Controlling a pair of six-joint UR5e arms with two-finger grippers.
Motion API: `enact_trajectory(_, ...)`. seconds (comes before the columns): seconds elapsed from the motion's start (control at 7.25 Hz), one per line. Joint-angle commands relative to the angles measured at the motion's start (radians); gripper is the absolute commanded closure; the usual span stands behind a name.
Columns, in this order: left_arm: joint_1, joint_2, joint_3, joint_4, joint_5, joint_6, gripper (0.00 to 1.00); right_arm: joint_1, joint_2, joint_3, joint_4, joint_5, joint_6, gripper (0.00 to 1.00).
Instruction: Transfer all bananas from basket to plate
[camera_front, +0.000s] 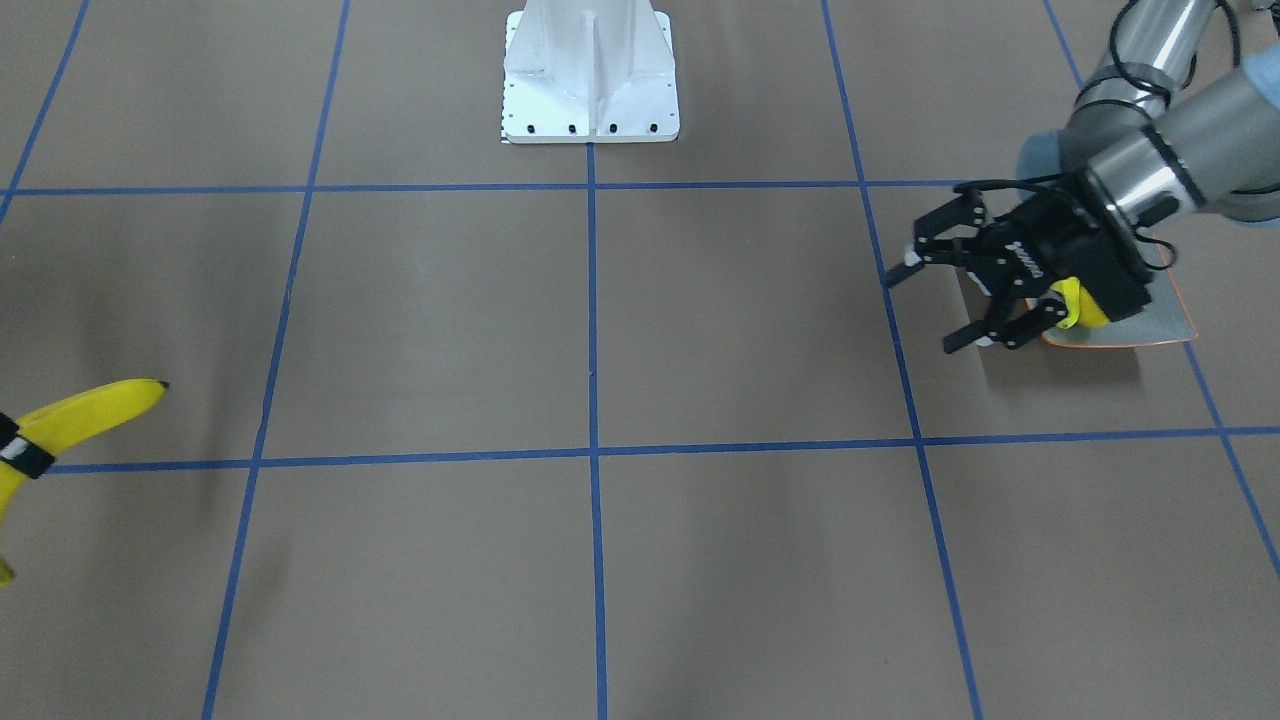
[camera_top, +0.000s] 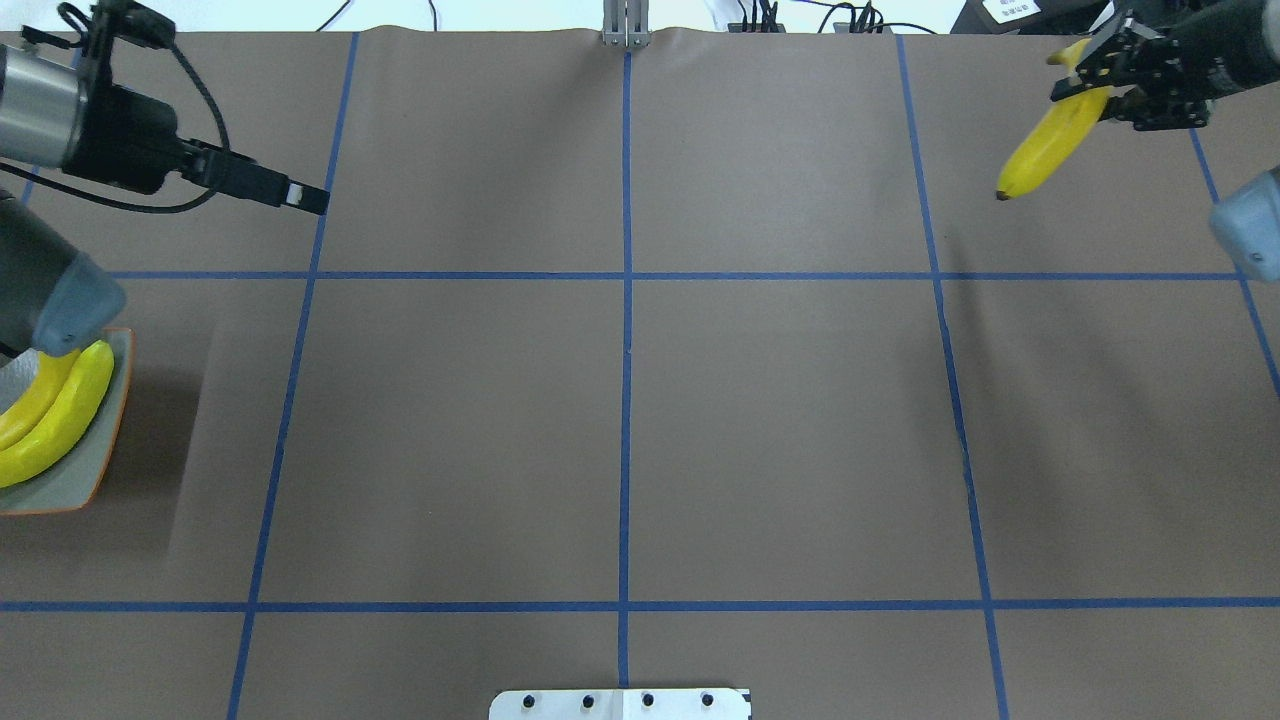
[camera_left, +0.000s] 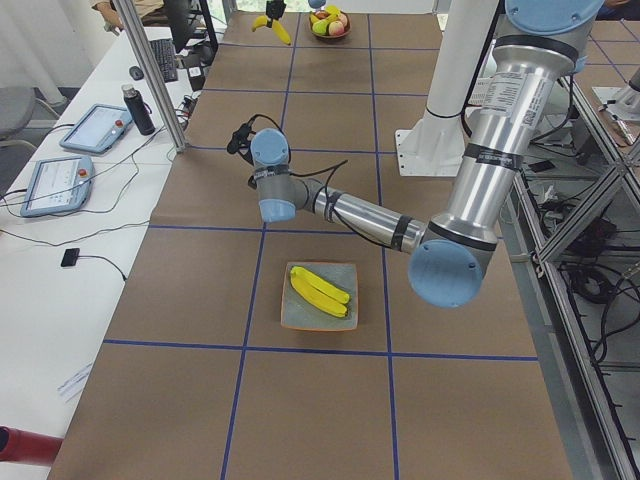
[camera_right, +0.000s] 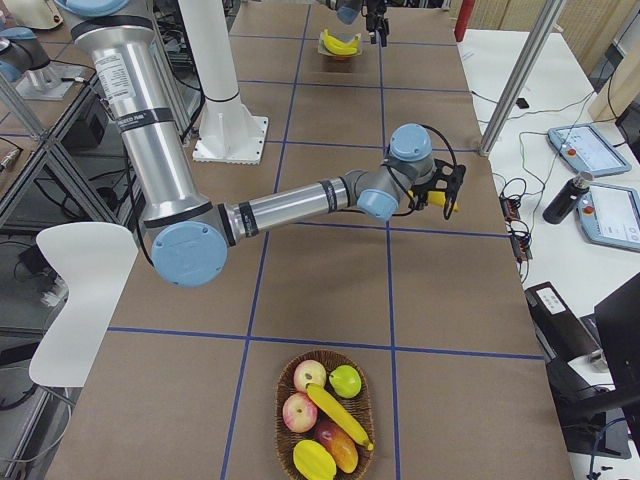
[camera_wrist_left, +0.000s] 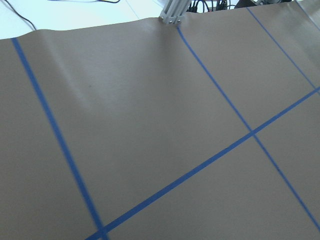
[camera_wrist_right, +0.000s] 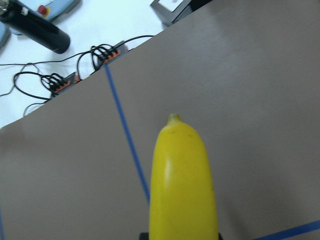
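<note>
My right gripper (camera_top: 1092, 82) is shut on a yellow banana (camera_top: 1048, 150) and holds it above the table at the far right; the right wrist view fills with that banana (camera_wrist_right: 182, 185). The grey-green plate (camera_top: 95, 470) lies at the left edge with two bananas (camera_top: 55, 420) side by side on it. My left gripper (camera_front: 932, 303) hovers open and empty just beyond the plate (camera_front: 1160, 320). In the exterior right view the basket (camera_right: 279, 420) holds one more banana (camera_right: 338, 415) among other fruit.
Apples and other fruit (camera_right: 300, 410) fill the basket. The white robot base (camera_front: 590, 75) stands at the table's near middle. Metal posts (camera_left: 150, 75), tablets (camera_left: 60, 180) and a dark bottle (camera_left: 140, 110) line the operators' side. Blue tape lines grid the brown table.
</note>
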Motion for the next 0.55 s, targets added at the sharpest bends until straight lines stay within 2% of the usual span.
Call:
enact_trajectory(0.0,0.046,-0.106,-0.005,-0.001,0.002,-0.113,0.0,-0.133,0.103,0.06,0.02,-0.015,0.113,1.0)
enact_trajectory(0.14,0.055,-0.132,-0.005,-0.001,0.002,-0.146,0.0,-0.187,0.127,0.117,0.02,-0.021,0.168,1.0)
enact_trajectory(0.28,0.058,-0.154,-0.009,-0.002,0.002,-0.174,0.0,-0.257,0.176,0.137,0.018,-0.091,0.26,1.0)
enact_trajectory(0.41,0.066,-0.175,-0.011,-0.002,0.002,-0.186,0.0,-0.339,0.23,0.14,0.009,-0.201,0.328,1.0)
